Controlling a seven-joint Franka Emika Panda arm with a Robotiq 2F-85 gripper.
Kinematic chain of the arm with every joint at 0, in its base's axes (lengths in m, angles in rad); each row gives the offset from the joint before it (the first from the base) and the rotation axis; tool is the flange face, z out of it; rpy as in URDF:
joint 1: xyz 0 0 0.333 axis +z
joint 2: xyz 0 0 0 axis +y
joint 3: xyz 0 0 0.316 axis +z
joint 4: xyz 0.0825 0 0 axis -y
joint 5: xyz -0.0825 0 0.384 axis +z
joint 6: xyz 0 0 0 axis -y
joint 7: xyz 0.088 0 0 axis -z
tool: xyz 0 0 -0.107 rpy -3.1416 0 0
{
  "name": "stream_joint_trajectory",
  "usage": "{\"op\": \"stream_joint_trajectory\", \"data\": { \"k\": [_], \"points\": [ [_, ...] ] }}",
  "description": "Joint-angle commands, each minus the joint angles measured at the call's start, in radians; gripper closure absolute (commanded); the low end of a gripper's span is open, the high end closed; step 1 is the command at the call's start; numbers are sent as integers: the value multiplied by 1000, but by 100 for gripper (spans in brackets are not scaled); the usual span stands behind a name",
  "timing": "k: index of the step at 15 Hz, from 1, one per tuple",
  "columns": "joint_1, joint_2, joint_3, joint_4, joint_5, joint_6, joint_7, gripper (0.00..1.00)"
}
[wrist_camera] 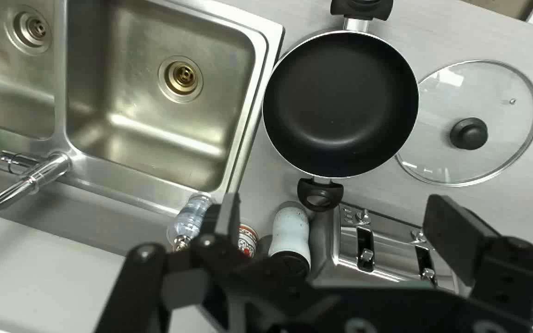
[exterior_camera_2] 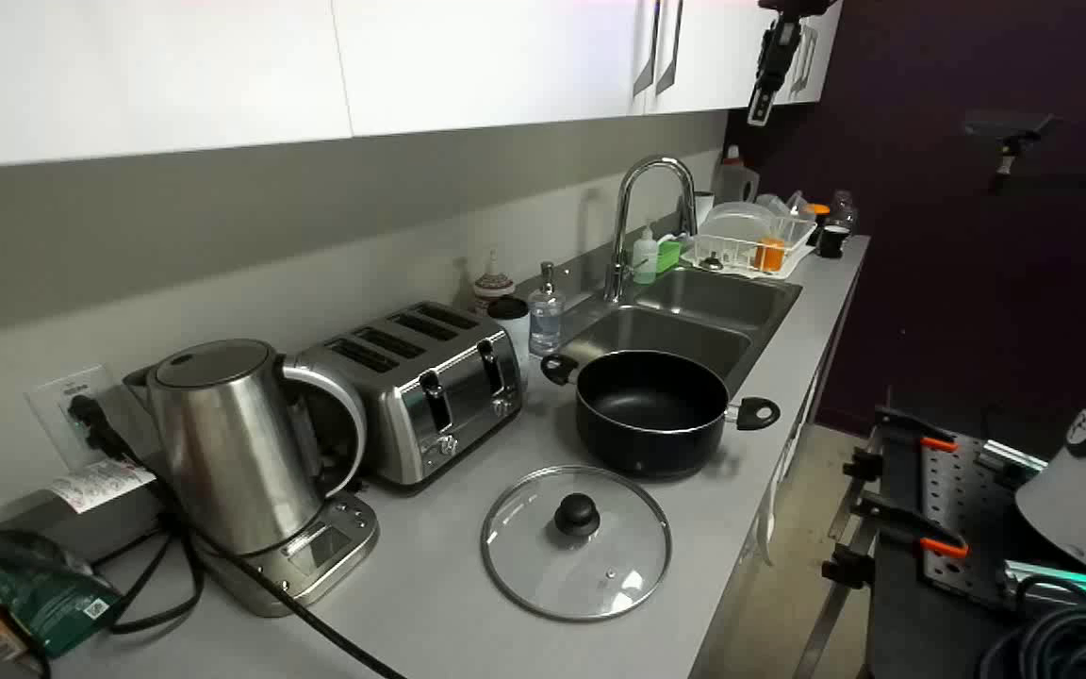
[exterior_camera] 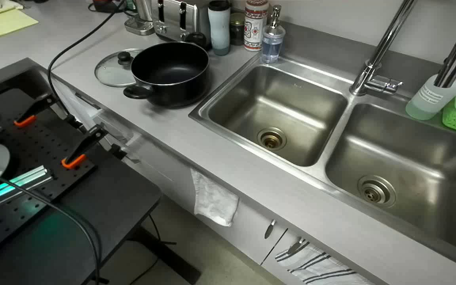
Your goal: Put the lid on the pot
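Observation:
The lid, clear glass with a metal rim and a dark knob, lies flat on the counter with its knob up; it shows in both exterior views (exterior_camera: 109,73) (exterior_camera_2: 543,566) and in the wrist view (wrist_camera: 498,97). The black pot stands uncovered beside it, in both exterior views (exterior_camera: 180,93) (exterior_camera_2: 647,443) and in the wrist view (wrist_camera: 340,92). Its inside looks empty. My gripper is open and empty in the wrist view (wrist_camera: 333,203), its fingers wide apart. It hangs high above the counter, near the upper cupboards, in an exterior view (exterior_camera_2: 762,104).
The steel sink (exterior_camera: 259,118) with its tall faucet (exterior_camera_2: 623,236) adjoins the pot. A toaster (exterior_camera_2: 449,396), a tumbler (exterior_camera: 220,29) and a soap dispenser (exterior_camera: 272,41) stand behind it. A kettle (exterior_camera_2: 232,443) and a black cord (exterior_camera_2: 298,608) are near the lid. Cupboards (exterior_camera_2: 505,66) overhang the counter.

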Motion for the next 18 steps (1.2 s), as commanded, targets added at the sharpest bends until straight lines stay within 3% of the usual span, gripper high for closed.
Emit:
{"op": "stream_joint_trajectory", "data": {
  "k": [1,10,18],
  "points": [
    [-2,1,2,2,2,-2,-1,0],
    [-2,1,2,2,2,-2,-1,0],
    [42,64,32,-2,-6,34,-60,0]
  ]
}}
